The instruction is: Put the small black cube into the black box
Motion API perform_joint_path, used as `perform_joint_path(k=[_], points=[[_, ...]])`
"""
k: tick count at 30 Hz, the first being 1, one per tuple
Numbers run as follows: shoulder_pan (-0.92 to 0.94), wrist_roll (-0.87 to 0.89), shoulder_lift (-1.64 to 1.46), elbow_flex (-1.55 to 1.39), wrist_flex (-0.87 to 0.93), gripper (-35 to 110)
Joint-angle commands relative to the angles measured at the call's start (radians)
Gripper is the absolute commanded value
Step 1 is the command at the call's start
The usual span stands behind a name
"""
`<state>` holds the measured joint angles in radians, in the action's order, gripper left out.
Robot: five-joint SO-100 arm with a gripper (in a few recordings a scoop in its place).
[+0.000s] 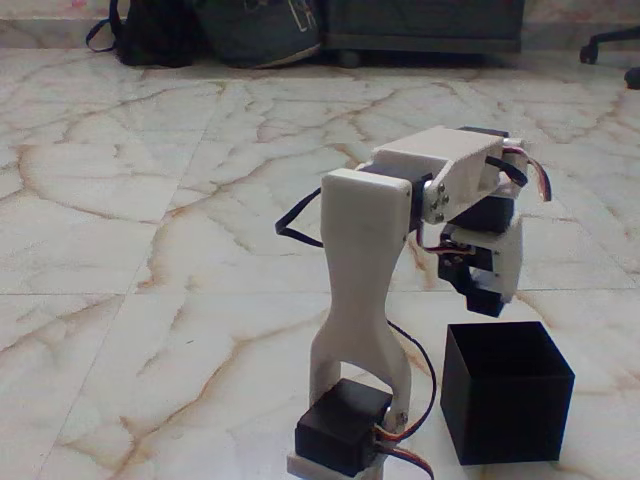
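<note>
The black box point(507, 398) stands open-topped on the marble floor at the lower right of the fixed view, beside the arm's base. My gripper point(484, 296) hangs pointing down just above the box's back rim. A dark part of the gripper itself sits at its tip, between the white finger parts. The jaws appear shut and empty, though dark parts blend together there. The inside of the box is hidden by its front wall.
The white arm's upright link point(358, 290) and black base servo point(340, 428) stand left of the box. Black cables point(296, 222) loop off the arm. Bags point(215, 30) and furniture line the far wall. Open marble floor lies to the left.
</note>
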<state>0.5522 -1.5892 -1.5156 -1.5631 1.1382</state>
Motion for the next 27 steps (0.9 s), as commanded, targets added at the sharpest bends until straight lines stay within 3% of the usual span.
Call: perform_joint_path(k=[1, 6, 19, 27], points=[[0.040, -0.012, 0.008, 0.002, -0.037, 0], [0.080, -0.041, 0.095, 0.002, -0.137, 0], [0.058, -0.008, 0.063, 0.002, -0.109, 5], [-0.229, 0.115, -0.133, -0.224, -0.129, 5]])
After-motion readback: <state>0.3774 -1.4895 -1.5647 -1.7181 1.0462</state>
